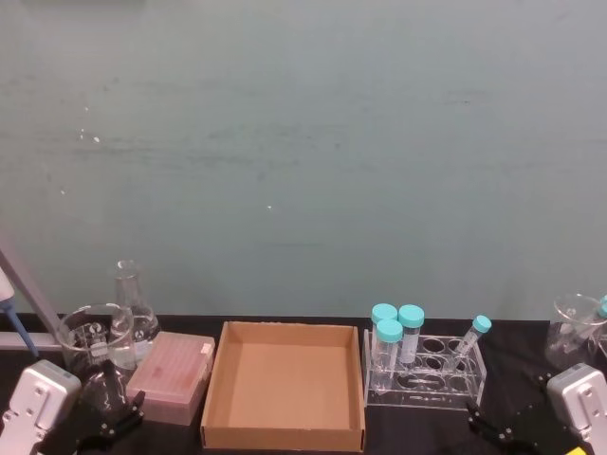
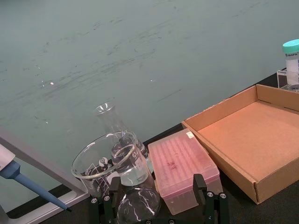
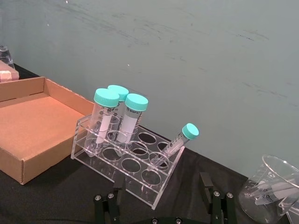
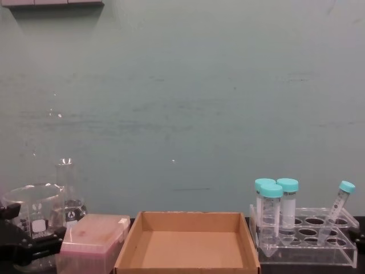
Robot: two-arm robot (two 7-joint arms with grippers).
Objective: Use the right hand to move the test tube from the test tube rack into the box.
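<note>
The slim test tube (image 1: 471,338) with a small teal cap leans tilted in the right end of the clear test tube rack (image 1: 427,381), as the right wrist view also shows for the tube (image 3: 175,142) and rack (image 3: 126,173). Three wider teal-capped tubes (image 1: 394,327) stand upright at the rack's left end. Left of the rack lies the brown cardboard box (image 1: 285,379), with nothing in it. My right gripper (image 1: 507,431) sits low at the near right, short of the rack, its fingers (image 3: 205,184) spread open and holding nothing. My left gripper (image 1: 109,422) rests open at the near left.
A pink translucent box (image 1: 171,374) lies against the cardboard box's left side. To its left stand a glass beaker (image 1: 95,336) and, farther back, a conical flask (image 1: 128,303). A rounded glass vessel (image 2: 135,205) sits close before the left fingers. Another beaker (image 1: 574,327) stands far right. A teal wall backs the table.
</note>
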